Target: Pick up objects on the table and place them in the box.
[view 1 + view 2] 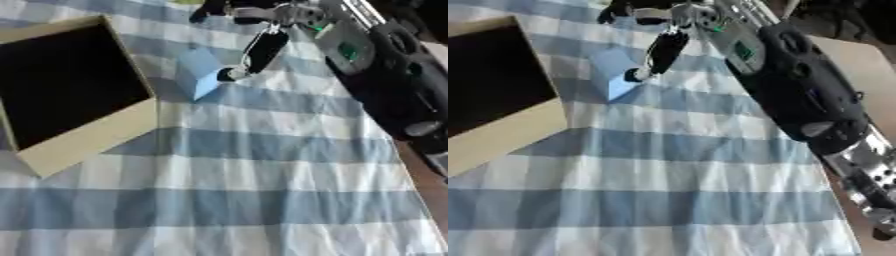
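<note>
Right hand (262, 30) reaching in from the far right, thumb or finger stretched down onto the right face of a small light-blue block (198, 74); other fingers curled at the far edge, grip on the block impossible to tell. Block resting on the blue-and-white checked cloth (262, 190), just right of the box (87, 137). Box lying at the left, cardboard walls, dark inside.

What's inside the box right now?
The box interior looks dark with nothing visible in it; the near wall hides the bottom edge. The blue block sits outside, at the right hand.
</note>
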`<state>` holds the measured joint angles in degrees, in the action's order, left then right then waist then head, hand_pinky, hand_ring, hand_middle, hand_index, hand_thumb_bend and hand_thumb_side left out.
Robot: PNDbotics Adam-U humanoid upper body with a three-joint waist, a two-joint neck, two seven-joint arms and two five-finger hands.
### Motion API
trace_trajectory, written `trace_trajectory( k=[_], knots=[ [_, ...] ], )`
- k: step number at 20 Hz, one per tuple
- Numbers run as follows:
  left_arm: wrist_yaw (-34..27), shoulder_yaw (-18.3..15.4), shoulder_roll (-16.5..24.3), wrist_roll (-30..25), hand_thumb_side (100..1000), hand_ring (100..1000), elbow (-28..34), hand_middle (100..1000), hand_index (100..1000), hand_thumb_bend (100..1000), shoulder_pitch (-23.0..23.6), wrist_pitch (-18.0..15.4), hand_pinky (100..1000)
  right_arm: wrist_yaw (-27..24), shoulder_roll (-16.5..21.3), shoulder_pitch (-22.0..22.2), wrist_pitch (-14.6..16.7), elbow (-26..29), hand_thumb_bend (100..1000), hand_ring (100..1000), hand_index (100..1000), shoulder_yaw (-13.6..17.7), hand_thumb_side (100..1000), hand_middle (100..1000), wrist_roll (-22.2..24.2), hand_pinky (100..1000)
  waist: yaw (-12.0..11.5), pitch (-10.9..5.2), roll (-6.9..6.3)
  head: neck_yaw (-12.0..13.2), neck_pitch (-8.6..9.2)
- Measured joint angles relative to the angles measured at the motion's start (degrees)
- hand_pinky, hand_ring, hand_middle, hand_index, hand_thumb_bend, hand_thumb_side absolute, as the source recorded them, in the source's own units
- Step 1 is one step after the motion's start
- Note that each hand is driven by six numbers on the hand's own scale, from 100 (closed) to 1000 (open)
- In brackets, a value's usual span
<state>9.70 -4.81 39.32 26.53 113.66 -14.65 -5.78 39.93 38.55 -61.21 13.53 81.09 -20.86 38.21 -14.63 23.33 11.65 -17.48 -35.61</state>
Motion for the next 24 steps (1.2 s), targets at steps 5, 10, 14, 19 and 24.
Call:
trace_trajectory(
  k=[5,10,14,19,24],
  knots=[
    [0.1,0.0,0.0,0.0,731,790,0.0,735,819,551,-0.1,0.0,774,0.2,-0.5,0.0,0.5,-1.6,404,967,996,0.1,483,888,-0.3,942,-1.0,0.93,0.59,-0.4,0.46],
    [0.3,0.0,0.0,0.0,731,791,0.0,736,819,548,-0.1,-0.1,774,-0.2,-0.6,0.0,1.5,-1.9,389,969,997,-0.1,495,894,0.7,943,-1.4,1.25,1.02,-0.4,0.44],
    [0.4,0.0,-0.1,0.0,730,790,0.0,735,819,545,0.0,-0.1,774,-1.0,-0.6,0.0,2.0,-1.9,383,965,989,-0.4,495,886,2.7,941,-1.4,1.26,1.22,-0.4,0.38],
    [0.4,0.0,-0.5,0.0,731,790,0.0,736,819,545,-0.2,-0.1,775,-1.1,-1.2,0.2,1.8,-3.3,331,941,926,-0.3,501,820,3.2,925,-1.8,1.33,1.51,-0.9,0.38],
    [0.4,0.0,-0.5,0.0,730,790,0.0,735,819,542,-0.3,-0.2,774,-0.8,-2.5,0.2,2.3,-5.7,235,881,826,0.0,497,721,1.3,885,-2.0,1.38,1.51,-1.4,0.39]
  ],
)
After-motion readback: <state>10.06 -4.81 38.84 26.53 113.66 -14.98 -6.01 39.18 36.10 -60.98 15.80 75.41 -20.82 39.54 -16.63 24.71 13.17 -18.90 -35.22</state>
